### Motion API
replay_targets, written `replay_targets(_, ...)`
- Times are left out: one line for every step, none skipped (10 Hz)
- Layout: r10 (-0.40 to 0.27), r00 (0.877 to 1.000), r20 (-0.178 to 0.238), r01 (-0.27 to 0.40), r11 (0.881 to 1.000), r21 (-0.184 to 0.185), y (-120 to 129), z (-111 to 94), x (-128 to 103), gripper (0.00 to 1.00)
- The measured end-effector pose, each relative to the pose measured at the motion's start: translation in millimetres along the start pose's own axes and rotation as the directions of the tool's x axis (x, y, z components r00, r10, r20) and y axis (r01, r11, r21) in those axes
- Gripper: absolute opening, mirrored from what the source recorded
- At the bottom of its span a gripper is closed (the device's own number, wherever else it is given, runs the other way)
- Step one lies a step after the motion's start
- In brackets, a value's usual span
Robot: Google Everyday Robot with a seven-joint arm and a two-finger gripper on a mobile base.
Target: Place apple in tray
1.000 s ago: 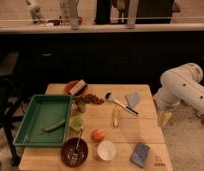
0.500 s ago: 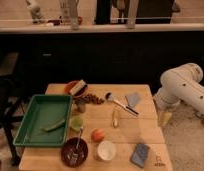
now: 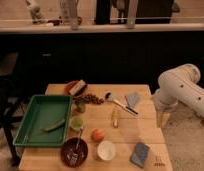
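The apple (image 3: 98,134) is a small round orange-red fruit on the wooden table (image 3: 145,131), right of the pale green cup (image 3: 76,123) and just above the white cup (image 3: 106,150). The green tray (image 3: 30,127) lies at the table's left side with a green vegetable (image 3: 54,125) in it. My gripper (image 3: 163,119) hangs at the table's right edge, below the white arm (image 3: 182,87), well to the right of the apple and holding nothing that I can see.
A dark brown bowl (image 3: 74,151) with a utensil sits at the front. A banana (image 3: 114,117), a knife (image 3: 119,103), a grey cloth (image 3: 132,99), a blue-grey sponge (image 3: 141,154) and a red plate (image 3: 75,88) with food are spread on the table. A dark counter stands behind.
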Motion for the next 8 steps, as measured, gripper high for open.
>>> replay_targets(-0.075,0.997,0.003,0.075,0.997,-0.006,1,1,-20,0.80)
replay_targets(-0.136,0.991,0.004,0.136,0.991,-0.011,1,2,-38,0.80)
replay_targets(-0.213,0.977,0.007,0.213,0.977,-0.017,2,4,-63,0.80)
replay_targets(-0.313,0.950,0.011,0.314,0.949,-0.024,4,7,-93,0.80)
replay_targets(-0.381,0.925,0.015,0.381,0.924,-0.027,7,9,-111,0.80)
replay_targets(-0.475,0.880,0.024,0.475,0.879,-0.032,12,11,-131,0.80)
replay_targets(-0.565,0.824,0.037,0.566,0.824,-0.034,20,13,-148,0.80)
replay_targets(-0.632,0.773,0.050,0.634,0.773,-0.027,27,15,-161,0.80)
